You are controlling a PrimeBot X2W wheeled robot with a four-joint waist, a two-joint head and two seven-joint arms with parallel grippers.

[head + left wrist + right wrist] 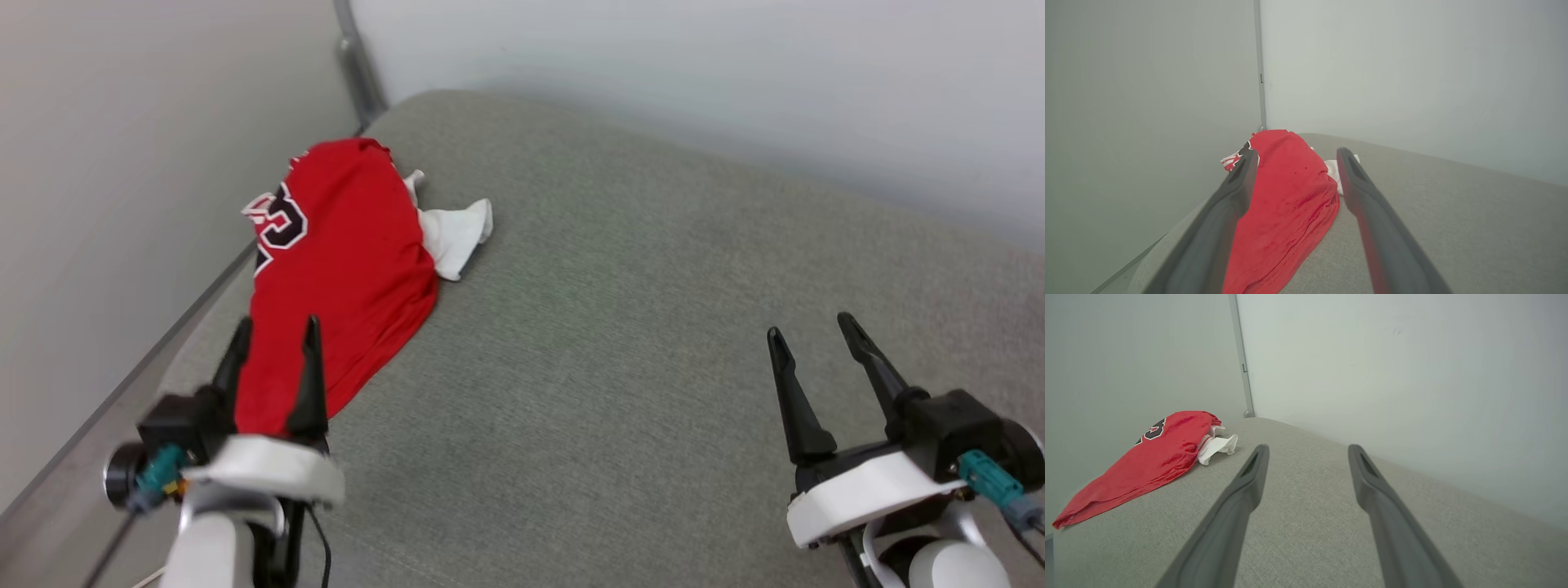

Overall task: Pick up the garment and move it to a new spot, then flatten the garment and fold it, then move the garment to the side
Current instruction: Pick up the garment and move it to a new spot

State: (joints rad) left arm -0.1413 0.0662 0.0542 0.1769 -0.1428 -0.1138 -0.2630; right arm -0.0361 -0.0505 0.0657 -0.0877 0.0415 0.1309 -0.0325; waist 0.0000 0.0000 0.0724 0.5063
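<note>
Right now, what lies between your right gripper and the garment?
Just bare grey cushion: nothing sits between the open right gripper and the garment, as the head view and the right wrist view both show.

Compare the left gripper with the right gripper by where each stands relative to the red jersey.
The left gripper is lined up with the near end of the garment; the right gripper is over bare grey cushion, well apart from it. The left gripper's wrist view has the garment straight ahead; the right gripper's has it off to the left. Both are open and empty.
</note>
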